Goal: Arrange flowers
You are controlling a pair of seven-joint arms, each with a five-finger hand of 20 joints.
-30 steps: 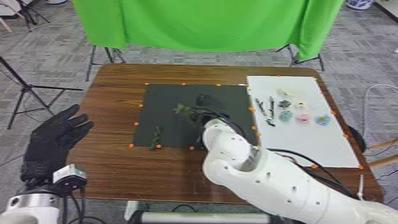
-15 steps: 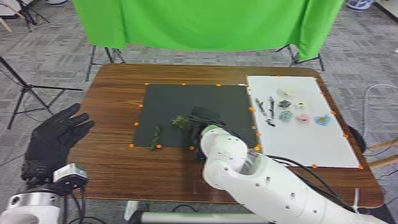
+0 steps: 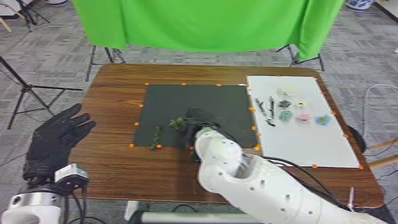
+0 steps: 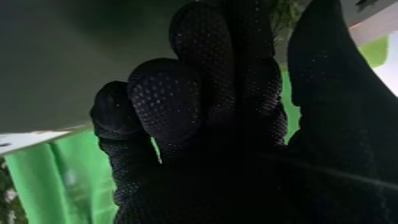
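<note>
Right hand, textured black fabric, holding a feathery green sprig, over dark rectangular mat

In the head view, the light is bright and even. The white board along the table's right edge is the brightest patch on the brown table, while the black mat looks dull. The white right arm has bright parts and soft gray shade. The green cloth is bright, with darker folds. The right hand and green sprig look dark. In the right wrist view, it is dim, and the glove's palm is almost black. A faint pale streak crosses it.
</note>
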